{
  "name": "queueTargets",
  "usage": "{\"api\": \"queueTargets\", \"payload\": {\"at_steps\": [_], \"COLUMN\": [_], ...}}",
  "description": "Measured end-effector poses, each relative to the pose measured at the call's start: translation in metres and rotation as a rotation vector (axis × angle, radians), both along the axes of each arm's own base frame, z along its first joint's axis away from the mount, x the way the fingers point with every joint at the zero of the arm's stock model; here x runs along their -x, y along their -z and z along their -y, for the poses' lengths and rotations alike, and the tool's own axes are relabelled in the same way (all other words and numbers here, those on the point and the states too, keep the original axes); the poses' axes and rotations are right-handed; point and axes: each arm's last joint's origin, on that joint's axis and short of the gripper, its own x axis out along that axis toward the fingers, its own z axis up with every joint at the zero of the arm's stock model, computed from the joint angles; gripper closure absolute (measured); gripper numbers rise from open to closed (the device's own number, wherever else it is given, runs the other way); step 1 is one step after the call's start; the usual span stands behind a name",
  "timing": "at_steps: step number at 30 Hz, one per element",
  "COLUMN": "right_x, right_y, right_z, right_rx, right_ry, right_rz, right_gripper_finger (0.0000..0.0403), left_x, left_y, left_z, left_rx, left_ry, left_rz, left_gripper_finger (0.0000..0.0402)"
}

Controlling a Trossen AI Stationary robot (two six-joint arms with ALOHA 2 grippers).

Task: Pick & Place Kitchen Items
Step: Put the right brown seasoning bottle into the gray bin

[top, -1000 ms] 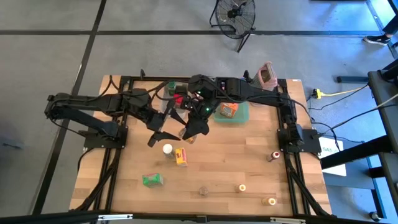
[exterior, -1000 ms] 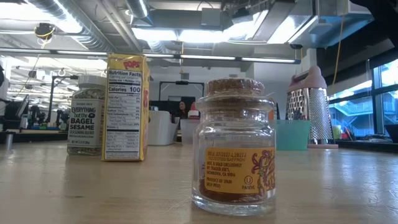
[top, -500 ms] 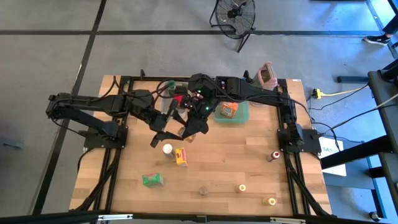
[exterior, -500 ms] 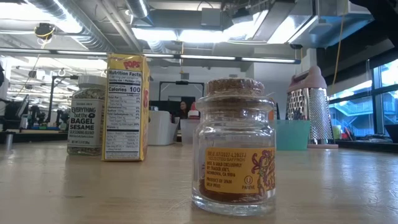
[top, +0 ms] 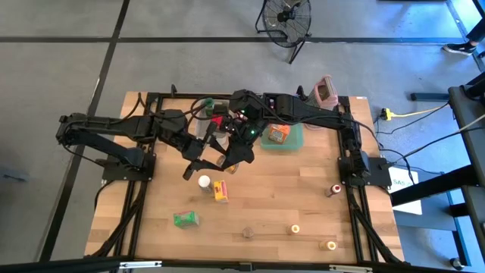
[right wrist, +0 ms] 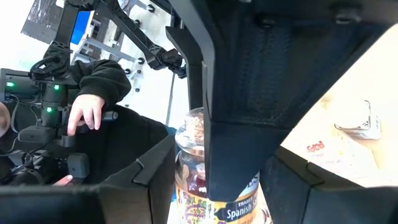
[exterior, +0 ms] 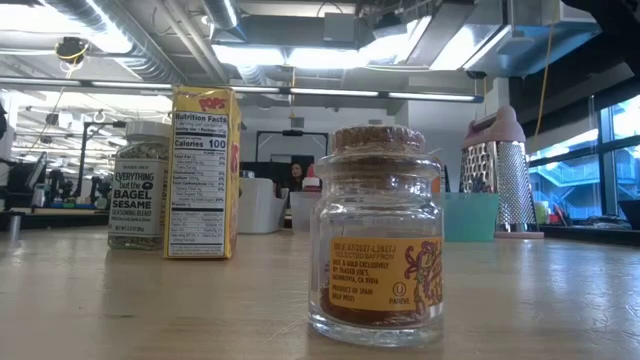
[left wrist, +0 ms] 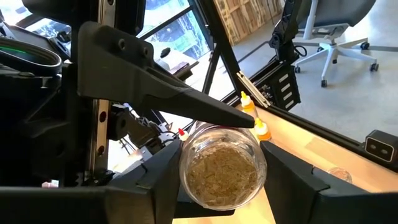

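Observation:
A small glass jar with a cork lid (left wrist: 221, 169) and an orange "Spanish" label (right wrist: 239, 213) sits between both grippers above the table's middle. The arms mostly hide it in the high view. My left gripper (top: 211, 155) (left wrist: 222, 180) faces its cork end. My right gripper (top: 236, 158) (right wrist: 217, 186) crosses its body. Both are shut on it. On the table stand a white-capped bottle (top: 204, 182), a yellow box (top: 220, 191) and a green box (top: 185, 219). My left gripper has the jar's glass wall just below the cork lid (left wrist: 186, 163) pinched between its two fingers. It comes from the lid end, fingers lying along the jar. My right gripper pinches the jar's body (right wrist: 184, 177) between its two fingers, which lie across the jar. One fingertip (left wrist: 245, 119) rests on the wall near the lid. The right gripper's finger hides much of the jar, and its base is out of frame.
Small jars stand near the near edge (top: 248, 233) (top: 295, 228) (top: 327, 244), and one by the right edge (top: 332, 189). A green tray (top: 294, 141) with an orange box, clear tubs (top: 208, 110) and a grater (top: 324, 91) line the far side. A person sits beyond the table (right wrist: 87, 112).
My left gripper has moved toward the table's right, closing in on the jar and my right gripper. My right gripper has stayed where it was.

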Motion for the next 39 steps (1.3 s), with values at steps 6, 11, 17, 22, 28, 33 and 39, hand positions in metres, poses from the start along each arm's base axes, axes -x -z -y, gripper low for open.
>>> {"api": "queueTargets", "payload": {"at_steps": [6, 11, 17, 22, 28, 33, 39], "right_x": [0.000, 0.000, -0.001, -0.002, 0.000, 0.006, 0.018], "right_y": [0.000, 0.000, 0.000, 0.000, -0.002, -0.007, -0.010], "right_z": [0.000, 0.000, 0.003, 0.003, 0.005, 0.007, 0.018], "right_rx": [0.000, 0.044, 0.082, 0.123, 0.155, 0.179, 0.200], "right_ry": [0.000, 0.025, 0.069, 0.116, 0.112, 0.108, 0.137], "right_rz": [0.003, 0.014, 0.027, 0.023, 0.049, 0.060, 0.008], "right_gripper_finger": [0.0199, 0.0191, 0.0166, 0.0137, 0.0116, 0.0114, 0.0114], "left_x": [0.000, 0.001, 0.000, 0.002, 0.009, 0.020, 0.037], "left_y": [0.000, 0.000, 0.002, 0.002, 0.000, -0.004, -0.006], "left_z": [0.000, 0.000, -0.001, -0.001, -0.002, -0.003, -0.006], "left_rx": [0.013, 0.017, 0.043, 0.050, 0.065, 0.098, 0.117], "left_ry": [-0.004, -0.009, -0.032, -0.054, -0.082, -0.112, -0.220], "left_rz": [-0.004, -0.013, -0.041, -0.051, -0.065, -0.079, -0.128], "left_gripper_finger": [0.0215, 0.0216, 0.0217, 0.0217, 0.0217, 0.0217, 0.0217]}}
